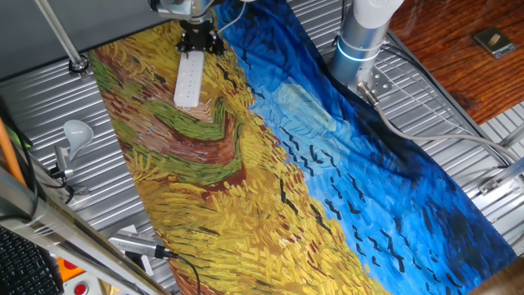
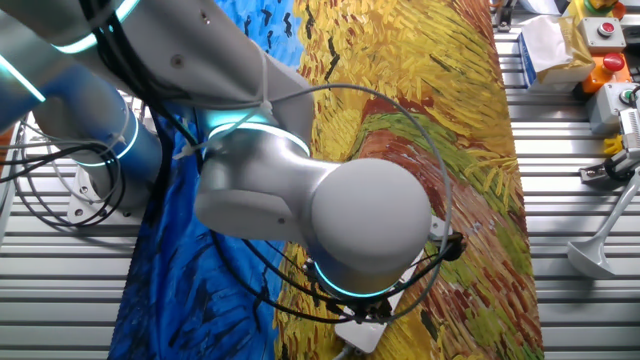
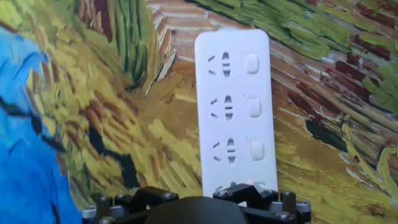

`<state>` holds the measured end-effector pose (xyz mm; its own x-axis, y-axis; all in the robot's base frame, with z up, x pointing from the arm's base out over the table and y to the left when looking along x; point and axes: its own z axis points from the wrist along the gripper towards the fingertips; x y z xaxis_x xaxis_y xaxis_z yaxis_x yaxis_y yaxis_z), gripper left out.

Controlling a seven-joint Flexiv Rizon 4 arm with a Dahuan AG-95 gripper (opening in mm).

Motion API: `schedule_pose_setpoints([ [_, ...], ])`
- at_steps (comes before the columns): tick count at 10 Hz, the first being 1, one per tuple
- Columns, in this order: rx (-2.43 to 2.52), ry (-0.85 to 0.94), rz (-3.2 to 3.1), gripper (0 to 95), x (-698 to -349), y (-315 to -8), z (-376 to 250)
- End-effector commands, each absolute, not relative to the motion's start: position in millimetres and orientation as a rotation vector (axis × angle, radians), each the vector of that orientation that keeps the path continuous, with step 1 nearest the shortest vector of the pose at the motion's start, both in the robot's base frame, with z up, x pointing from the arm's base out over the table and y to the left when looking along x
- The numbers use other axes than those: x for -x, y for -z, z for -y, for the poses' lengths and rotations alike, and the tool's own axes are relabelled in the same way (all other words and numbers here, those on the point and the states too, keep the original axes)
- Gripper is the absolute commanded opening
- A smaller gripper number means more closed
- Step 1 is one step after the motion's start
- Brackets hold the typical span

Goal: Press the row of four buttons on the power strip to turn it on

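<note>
Painted cloth (image 3: pixel 93 112) under white power strip (image 3: pixel 235 112) (buttons seemingly pale).

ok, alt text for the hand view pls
A white power strip lies lengthwise on a painted yellow, green and blue cloth, three of its buttons in view along its right edge. The gripper fills the bottom edge, over the strip's near end.

The painted cloth (image 1: pixel 246 180) lay bare around the power strip (image 1: pixel 188 80); the ladle stood well apart, seemingly off the cloth's edge.

Power strip (image 1: pixel 188 79) on cloth (image 1: pixel 327 180), gripper (image 1: pixel 200 43) over one end, ladle (image 1: pixel 76 131) off to cloth's side.
</note>
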<state>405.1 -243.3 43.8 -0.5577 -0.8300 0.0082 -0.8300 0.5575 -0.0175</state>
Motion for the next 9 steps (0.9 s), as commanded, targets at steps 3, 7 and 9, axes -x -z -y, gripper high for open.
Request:
schedule_pose_setpoints([
  [3,1.429,0.02,-2.789,95.0,-404.2,-45.5,241.3],
  [7,1.494,0.026,-2.758,95.0,-402.7,-45.2,241.8],
  [9,1.534,0.037,-2.742,95.0,-387.5,-41.3,246.3],
])
